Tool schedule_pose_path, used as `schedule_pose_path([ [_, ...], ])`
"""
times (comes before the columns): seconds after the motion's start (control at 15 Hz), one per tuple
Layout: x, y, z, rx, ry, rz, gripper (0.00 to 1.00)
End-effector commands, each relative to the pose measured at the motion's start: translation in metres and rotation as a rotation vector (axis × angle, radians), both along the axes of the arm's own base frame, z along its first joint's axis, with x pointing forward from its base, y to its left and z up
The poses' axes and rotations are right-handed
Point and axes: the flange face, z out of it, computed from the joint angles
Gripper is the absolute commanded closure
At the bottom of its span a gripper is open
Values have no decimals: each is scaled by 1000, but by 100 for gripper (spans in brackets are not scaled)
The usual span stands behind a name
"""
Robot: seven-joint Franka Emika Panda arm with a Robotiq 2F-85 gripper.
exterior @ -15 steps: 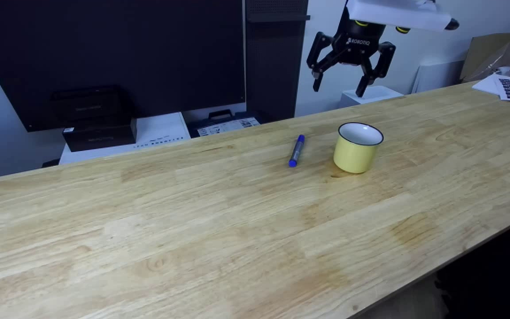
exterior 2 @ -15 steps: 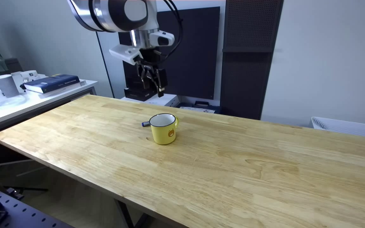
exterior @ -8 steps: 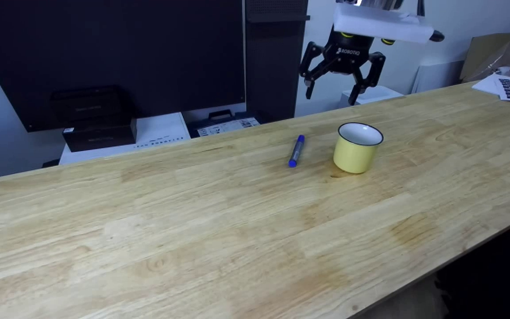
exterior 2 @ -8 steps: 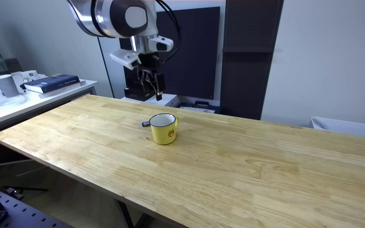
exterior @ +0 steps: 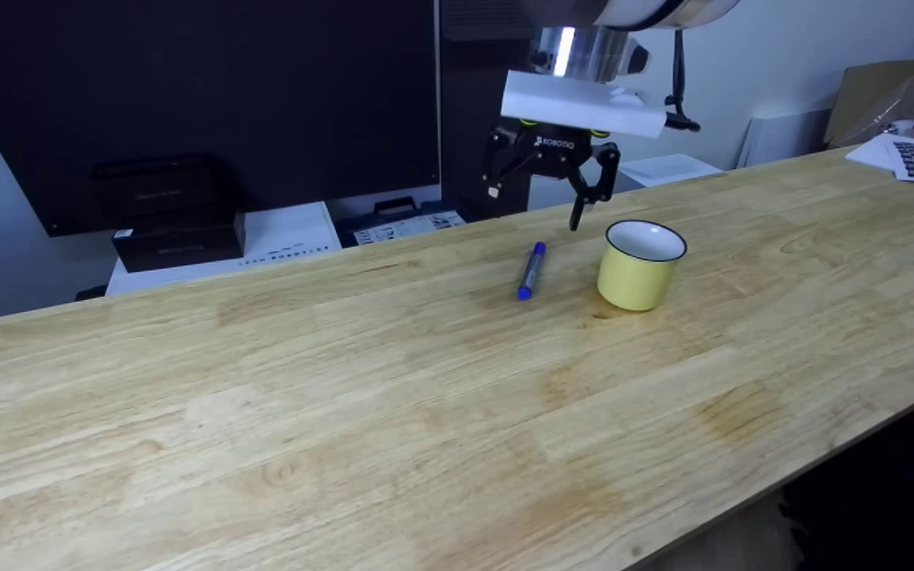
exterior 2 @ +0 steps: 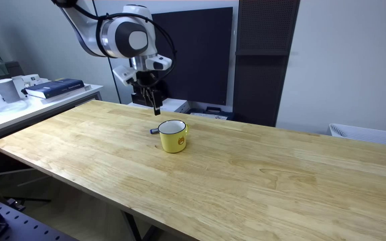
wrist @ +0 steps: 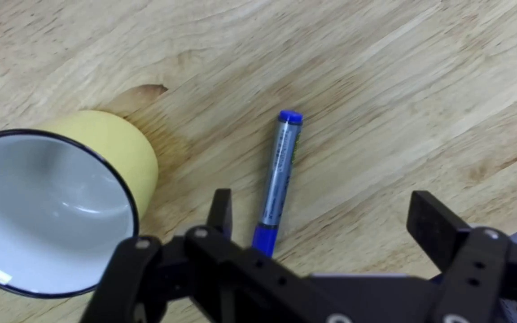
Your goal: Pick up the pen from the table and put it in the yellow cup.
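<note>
A robot's claw (wrist: 320, 197) hangs above the worktop (exterior: 362, 396), its fingers (wrist: 221, 213) spread wide and holding nothing, with a blue pen (wrist: 278, 179) lying flat beside a yellow cup (exterior 2: 173, 142). The cup stands upright; the pen rests near it without touching, and in an exterior view the cup hides all but one end of the pen. The wrist view shows one finger over the gap between cup and pen, the other on the side of the pen away from the cup.

The step in hand appears to be the approach: the pen is ungripped, and the drop into the cup is all to come. The next move likely calls for a slight shift toward the cup, since the pen sits off-centre between the fingers on that side, then a descent near the pen's middle until the fingers straddle it close to the worktop. Only then should they draw together. The cup-side finger probably wants care on the way down, as straying that way could nudge the cup before the pen leaves the worktop. The cup's mouth looks broad enough to take the pen end-first.
</note>
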Motion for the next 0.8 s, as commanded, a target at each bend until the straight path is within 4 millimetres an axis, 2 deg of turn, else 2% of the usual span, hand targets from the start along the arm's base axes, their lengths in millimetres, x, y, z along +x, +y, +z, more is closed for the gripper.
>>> schedule_pose_path([
  [0.0,2,-1,0,0,0,-3,0],
  [0.73,-3,0,-44,10,53,-7,0],
])
